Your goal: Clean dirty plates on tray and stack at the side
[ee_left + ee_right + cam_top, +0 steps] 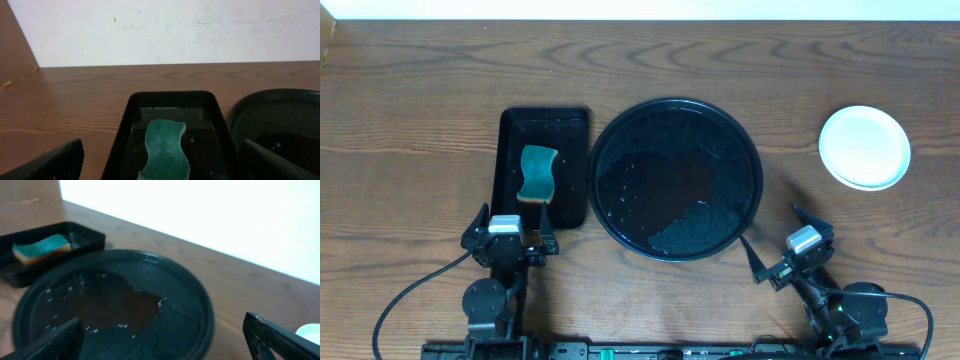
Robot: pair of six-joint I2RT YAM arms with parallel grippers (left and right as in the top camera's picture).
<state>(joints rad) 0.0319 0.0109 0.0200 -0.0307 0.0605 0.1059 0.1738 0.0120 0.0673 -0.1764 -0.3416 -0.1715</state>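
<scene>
A: How far along is it?
B: Near finished, I'd judge. On the wood-grain tabletop (420, 100), the round black tray (675, 180) holds only a film of water. Left of it is the rectangular black tray (545, 113).
A: The plates?
B: The pale plates (864, 147) sit on bare wood well right of the round tray. They look stacked, but I cannot count them.
A: Tools?
B: The green sponge (537, 173) lies in the rectangular tray. The left gripper (517, 212) and right gripper (768, 224) are both spread wide and hold nothing.

The round black tray (675, 178) lies wet on the tabletop (420, 90). Just left of it, a green sponge (537, 172) lies in a smaller tray (572, 170). The plates (864, 147) sit piled far right.
</scene>
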